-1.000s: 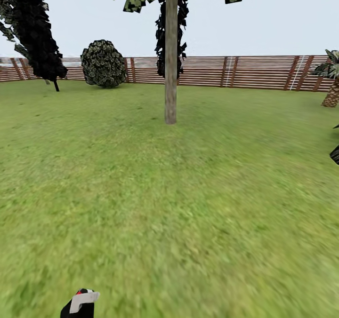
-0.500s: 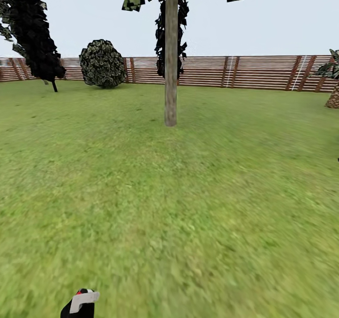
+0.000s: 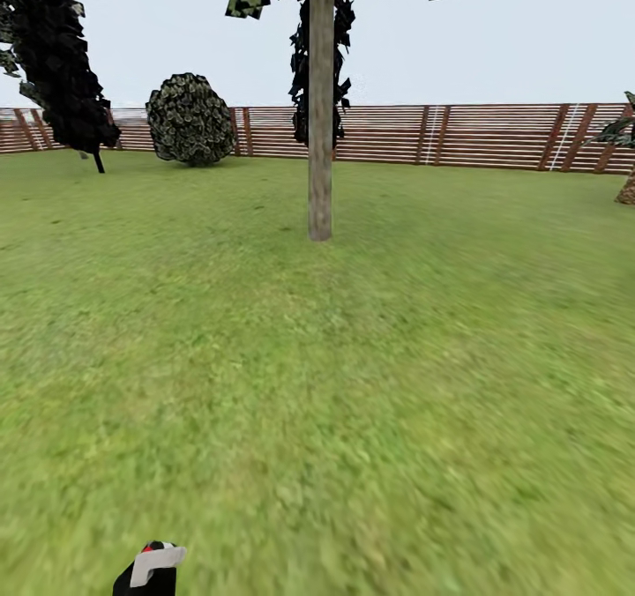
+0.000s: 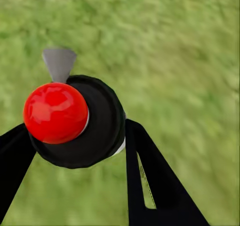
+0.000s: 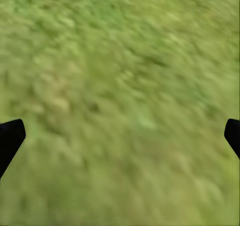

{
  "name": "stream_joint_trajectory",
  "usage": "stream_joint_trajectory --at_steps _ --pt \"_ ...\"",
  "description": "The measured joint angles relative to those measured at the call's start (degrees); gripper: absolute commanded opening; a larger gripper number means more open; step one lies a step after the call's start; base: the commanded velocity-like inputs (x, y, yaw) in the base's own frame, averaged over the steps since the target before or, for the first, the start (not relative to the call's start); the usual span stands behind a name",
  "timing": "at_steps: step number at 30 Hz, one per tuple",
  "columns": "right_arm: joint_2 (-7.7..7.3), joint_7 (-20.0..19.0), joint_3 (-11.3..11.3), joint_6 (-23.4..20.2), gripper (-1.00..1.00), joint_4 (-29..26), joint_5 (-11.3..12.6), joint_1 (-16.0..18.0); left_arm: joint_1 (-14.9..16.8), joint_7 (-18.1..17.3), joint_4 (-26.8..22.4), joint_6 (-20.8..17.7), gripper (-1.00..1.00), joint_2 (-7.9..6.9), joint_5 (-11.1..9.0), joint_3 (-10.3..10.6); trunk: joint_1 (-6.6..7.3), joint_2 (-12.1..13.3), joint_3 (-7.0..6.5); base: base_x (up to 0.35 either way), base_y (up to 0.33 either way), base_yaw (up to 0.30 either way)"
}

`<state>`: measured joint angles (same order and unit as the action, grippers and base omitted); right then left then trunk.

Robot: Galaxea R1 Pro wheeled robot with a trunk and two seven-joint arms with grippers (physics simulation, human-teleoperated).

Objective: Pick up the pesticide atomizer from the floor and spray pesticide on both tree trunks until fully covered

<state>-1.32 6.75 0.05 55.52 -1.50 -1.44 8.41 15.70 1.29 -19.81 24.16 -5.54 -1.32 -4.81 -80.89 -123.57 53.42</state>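
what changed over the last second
Mostly the view shifted: the tree base sits slightly lower in the head view, and the palm has slid toward the right edge, so the camera moved, not the things. Unchanged: the left gripper still holds the atomizer, at the same spot low in the head view. Nothing was let go.

The ground is a big green lawn (image 3: 353, 384) that runs back to a brown wooden fence (image 3: 494, 136). A tall tree (image 3: 320, 137) with a bare grey-brown trunk stands on the grass in the middle. A round bush (image 3: 189, 119) and a dark tree (image 3: 62, 58) stand far back by the fence.
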Motion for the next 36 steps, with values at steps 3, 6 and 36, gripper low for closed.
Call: stream_joint_trajectory --at_steps 3,6,36 --pt "0.0 0.0 0.0 0.0 1.0 0.0 0.0 0.0 0.0 0.0 0.0 0.0 -1.0 0.0 0.0 0.0 0.0 0.0 0.0 0.339 0.0 0.0" --pt "0.0 0.0 0.0 0.0 1.0 0.0 0.0 0.0 0.0 0.0 0.0 0.0 -1.0 0.0 -0.1 0.0 0.0 0.0 0.0 0.339 0.0 0.0" --pt "0.0 0.0 0.0 0.0 1.0 0.0 0.0 0.0 0.0 0.0 0.0 0.0 -1.0 0.08 -0.1 0.0 0.0 0.0 0.0 0.339 0.0 0.0"
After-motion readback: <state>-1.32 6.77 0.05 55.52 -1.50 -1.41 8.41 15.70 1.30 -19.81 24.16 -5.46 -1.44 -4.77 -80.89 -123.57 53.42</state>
